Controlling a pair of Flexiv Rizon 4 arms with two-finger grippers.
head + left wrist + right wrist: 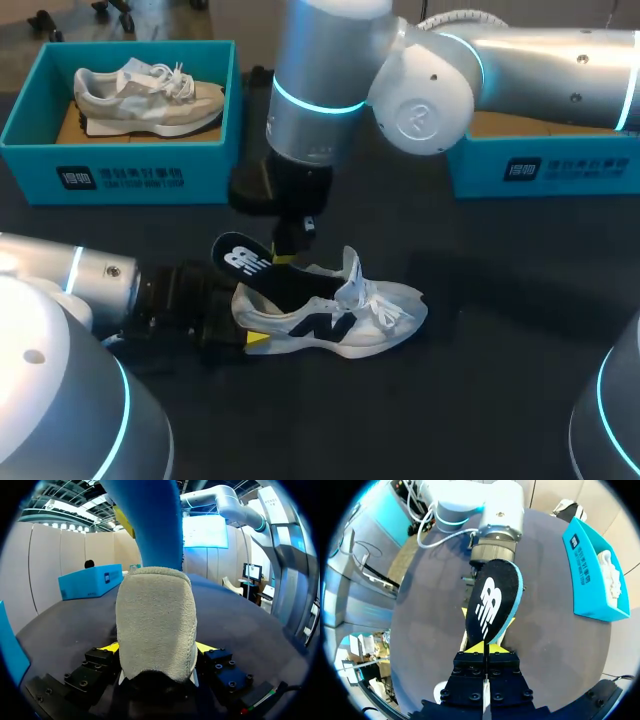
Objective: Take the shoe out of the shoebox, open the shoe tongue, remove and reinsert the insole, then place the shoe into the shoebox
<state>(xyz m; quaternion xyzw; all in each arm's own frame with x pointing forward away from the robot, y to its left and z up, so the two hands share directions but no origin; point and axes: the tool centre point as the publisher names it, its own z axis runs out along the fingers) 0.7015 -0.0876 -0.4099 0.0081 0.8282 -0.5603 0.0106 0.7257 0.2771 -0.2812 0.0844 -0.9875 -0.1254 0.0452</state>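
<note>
The white and grey mesh sneaker with a dark side logo (345, 318) lies on its sole on the dark table (500, 380), outside both boxes, toe towards the right arm's side. The left gripper (240, 330) holds it by the heel. From overhead its fingers are mostly lost between the black gripper body and the shoe. In the left wrist view the grey suede heel fills the middle, with only slivers of the yellow fingertips (111, 647) showing, pressed against it from both sides. The rest of the shoe is hidden behind the heel. The right gripper (288, 250) hangs above the shoe's opening, and its body covers all but a yellow fingertip in the head view. In its wrist view the right gripper (485, 647) has its fingers almost together, at the long side edge of the black foam insole with a white logo (492, 600). The insole (240, 262) sticks up and back out of the shoe, and where its lower end sits inside cannot be seen. Its blue underside (150, 520) rises ahead of the left gripper. The teal cardboard shoebox (130, 170) stands open at the far left of the table with a beige sneaker (150, 95) inside. A second teal box (540, 165) at the far right is largely covered by the right arm, so its contents cannot be seen.
</note>
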